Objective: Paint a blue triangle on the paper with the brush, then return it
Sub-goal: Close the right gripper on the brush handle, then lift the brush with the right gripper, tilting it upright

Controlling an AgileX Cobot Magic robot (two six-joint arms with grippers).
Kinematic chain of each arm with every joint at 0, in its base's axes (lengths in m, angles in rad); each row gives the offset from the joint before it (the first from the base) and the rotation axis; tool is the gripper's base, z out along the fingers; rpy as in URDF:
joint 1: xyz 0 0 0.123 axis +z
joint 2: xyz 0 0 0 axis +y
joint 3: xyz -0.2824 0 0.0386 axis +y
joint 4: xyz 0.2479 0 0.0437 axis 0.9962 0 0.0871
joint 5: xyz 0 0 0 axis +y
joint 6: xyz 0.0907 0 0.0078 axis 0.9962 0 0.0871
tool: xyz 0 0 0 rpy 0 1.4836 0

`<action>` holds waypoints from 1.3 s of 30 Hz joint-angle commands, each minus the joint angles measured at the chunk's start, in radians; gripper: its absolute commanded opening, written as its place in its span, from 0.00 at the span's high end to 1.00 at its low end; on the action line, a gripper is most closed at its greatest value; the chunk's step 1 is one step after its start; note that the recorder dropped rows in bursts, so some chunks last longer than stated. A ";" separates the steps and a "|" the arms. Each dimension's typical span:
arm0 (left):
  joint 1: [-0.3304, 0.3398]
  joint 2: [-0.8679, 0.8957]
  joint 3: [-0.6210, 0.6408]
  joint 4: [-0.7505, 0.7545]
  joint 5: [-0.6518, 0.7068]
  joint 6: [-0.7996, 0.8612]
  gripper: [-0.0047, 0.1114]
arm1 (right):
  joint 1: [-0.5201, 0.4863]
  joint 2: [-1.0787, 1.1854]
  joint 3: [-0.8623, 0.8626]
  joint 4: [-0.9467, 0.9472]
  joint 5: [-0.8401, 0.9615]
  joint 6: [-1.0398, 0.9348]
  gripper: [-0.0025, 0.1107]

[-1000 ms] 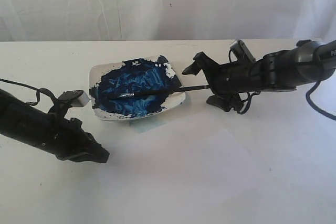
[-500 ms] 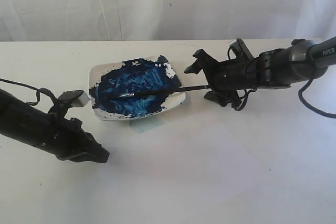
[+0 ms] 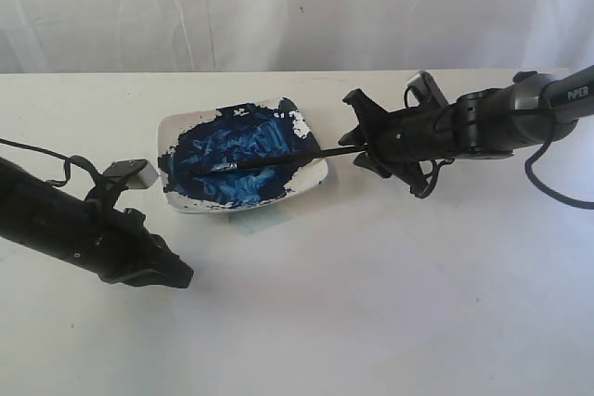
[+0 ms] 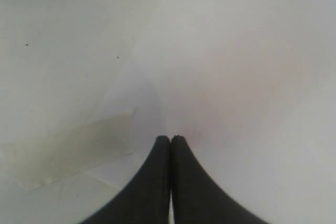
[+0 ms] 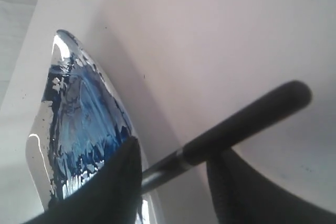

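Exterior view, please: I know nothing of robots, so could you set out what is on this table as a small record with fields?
dish: white, square, smeared with dark blue paint
brush: black, lying across the dish, tip in the paint, handle sticking out towards the right arm
right tool: jaws either side of the brush handle; firm grip not clear
left tool: shut, empty, over the table, apart from the dish
blue triangle: none painted yet
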 commanded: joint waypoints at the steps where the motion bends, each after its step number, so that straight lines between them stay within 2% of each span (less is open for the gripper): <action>1: -0.006 -0.003 0.005 -0.009 0.015 0.003 0.96 | 0.002 -0.002 -0.003 -0.005 -0.030 0.028 0.64; 14: -0.006 -0.003 0.005 -0.009 0.015 0.003 0.96 | 0.002 -0.002 -0.003 -0.005 -0.067 0.087 0.64; 21: -0.006 -0.003 0.005 -0.009 0.012 0.003 0.96 | 0.006 -0.002 -0.003 -0.005 -0.063 0.091 0.78; 39: -0.006 -0.003 0.005 -0.009 0.011 0.003 0.96 | 0.029 -0.002 -0.009 -0.005 -0.133 0.091 0.98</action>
